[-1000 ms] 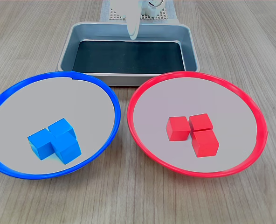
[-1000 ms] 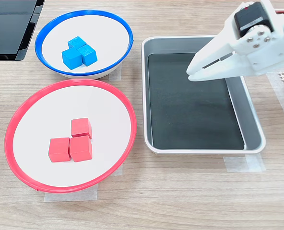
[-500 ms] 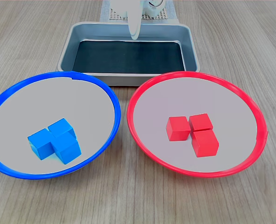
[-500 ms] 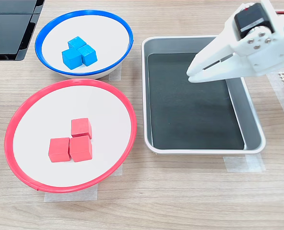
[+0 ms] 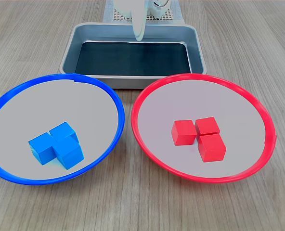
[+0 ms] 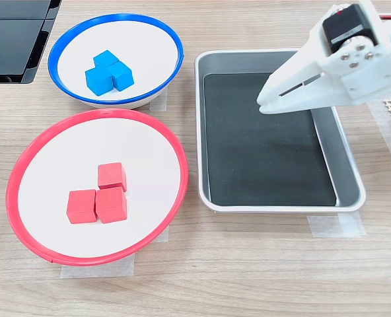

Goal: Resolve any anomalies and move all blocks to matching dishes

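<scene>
Blue dish [image 5: 114, 98] [image 6: 174, 43]: three blue blocks [image 5: 56, 145] [image 6: 108, 71], clustered, touching. Red dish [image 5: 147, 91] [image 6: 176, 158]: three red blocks [image 5: 199, 136] [image 6: 100, 196], clustered, touching. Silver tray [image 5: 68, 53] [image 6: 351, 178]: black floor, on wooden counter [image 5: 133, 202] [image 6: 248, 264]. White claw [image 6: 261, 102]: above tray, fingers together, holding nothing.

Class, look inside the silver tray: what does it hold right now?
The silver tray holds no blocks; only its black floor shows. The gripper hangs above it, hiding part of the floor in the second exterior view, though the first exterior view shows no blocks there.
</scene>
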Robot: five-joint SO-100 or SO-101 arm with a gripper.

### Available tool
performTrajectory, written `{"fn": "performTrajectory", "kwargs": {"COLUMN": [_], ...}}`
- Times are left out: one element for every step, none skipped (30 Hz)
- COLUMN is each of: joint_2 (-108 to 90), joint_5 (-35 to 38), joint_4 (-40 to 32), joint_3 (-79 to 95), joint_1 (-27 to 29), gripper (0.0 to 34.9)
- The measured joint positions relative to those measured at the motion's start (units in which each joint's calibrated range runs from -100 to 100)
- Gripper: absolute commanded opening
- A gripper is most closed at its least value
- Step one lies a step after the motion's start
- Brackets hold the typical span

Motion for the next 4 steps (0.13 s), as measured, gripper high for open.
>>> {"fn": "performTrajectory", "kwargs": {"joint_2": [0.0,0.0,0.0,0.0], "joint_5": [0.0,0.0,0.0,0.0], "joint_4": [0.0,0.0,0.0,0.0], "joint_3": [0.0,0.0,0.0,0.0], "joint_1": [0.0,0.0,0.0,0.0], "gripper": [0.3,0.3,0.3,0.3]}}
